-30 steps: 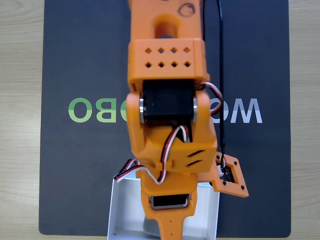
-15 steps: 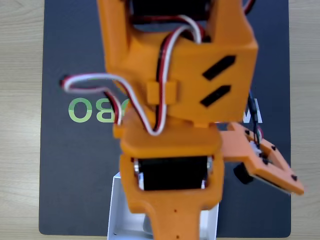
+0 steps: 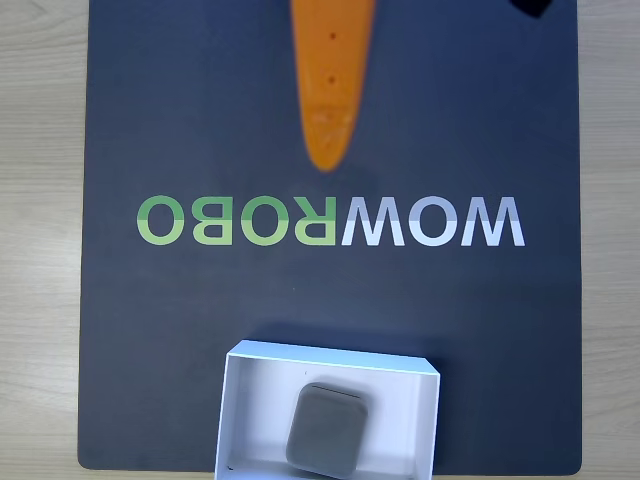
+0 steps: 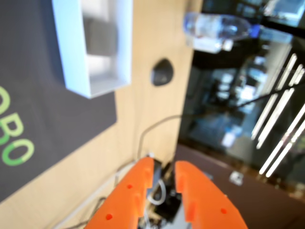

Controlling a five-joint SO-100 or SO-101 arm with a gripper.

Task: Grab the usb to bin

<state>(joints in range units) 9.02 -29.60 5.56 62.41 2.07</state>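
The usb [image 3: 328, 431] lies flat inside the bin [image 3: 232, 400] at the near edge of the mat [image 3: 150, 330] — delivery looks done — while the gripper [image 4: 164, 164], far off, holds nothing with fingers a narrow gap apart, so only parking the arm seems left.

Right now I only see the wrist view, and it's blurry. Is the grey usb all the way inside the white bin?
Observer: Yes. In the fixed view the whole usb lies flat on the floor of the bin, toward the picture's bottom edge.
Operator: Is my claw close to the bin?
Observer: No. The claw is at the top of the fixed view, beyond the WOWROBO lettering, well apart from the bin.
Operator: Anything else in the bin?
Observer: In the part that shows, just the usb.
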